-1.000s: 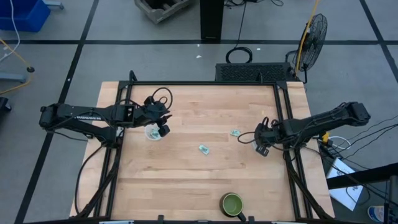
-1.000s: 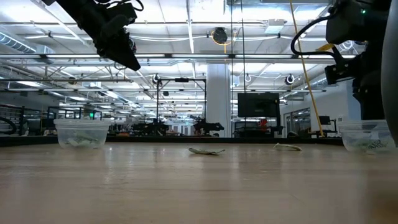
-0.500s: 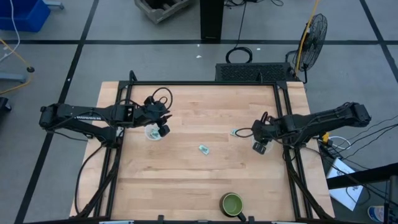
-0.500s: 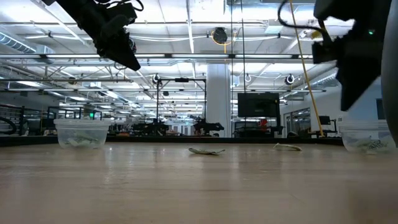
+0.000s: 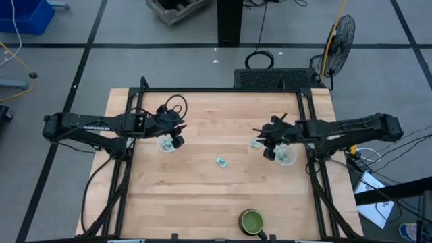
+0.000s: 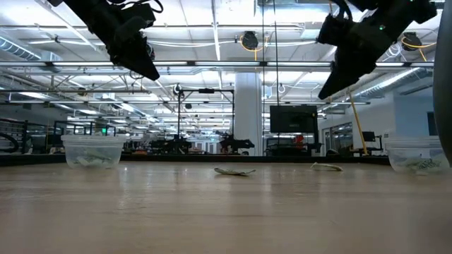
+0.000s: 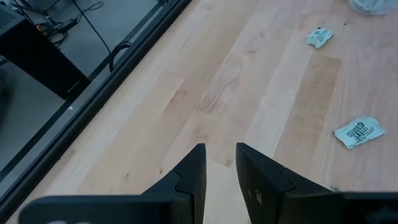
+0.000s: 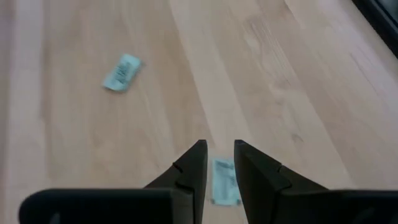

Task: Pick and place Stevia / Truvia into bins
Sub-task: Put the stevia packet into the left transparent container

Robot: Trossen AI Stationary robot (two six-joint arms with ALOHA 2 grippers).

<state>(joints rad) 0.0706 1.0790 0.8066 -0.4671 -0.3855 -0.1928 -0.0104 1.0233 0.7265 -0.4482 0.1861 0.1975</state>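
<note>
- Wooden planks make up the surface (image 5: 216, 196), framed by dark rails, with grey floor around it and a standing fan (image 5: 337, 37) off toward 1 o'clock in the high view.
- At 9 o'clock of the surface the left hand (image 5: 176, 138) hangs above one translucent bin (image 5: 166, 144); the low view shows this hand (image 6: 145, 65) raised well above that bin (image 6: 92, 150), which has sachets in it.
- Its fingers (image 7: 189, 180) sit close together with a narrow gap and nothing between them.
- Toward 3 o'clock the right hand (image 5: 264, 140) hovers just beside a Stevia sachet (image 5: 255, 143), high off the wood in the low view (image 6: 330, 83).
- Seen from the right wrist, that sachet (image 8: 224, 182) lies flat on the wood right under the gap between the fingers (image 8: 189, 174), which are nearly together and hold nothing.
- Just at the 4 o'clock side of the right hand stands the second bin (image 5: 286, 156), also holding sachets (image 6: 417, 164).
- Near the centre lies another sachet (image 5: 221, 161), apart from both hands.
- At 6 o'clock, by the near edge, sits a green mug (image 5: 252, 221).
</note>
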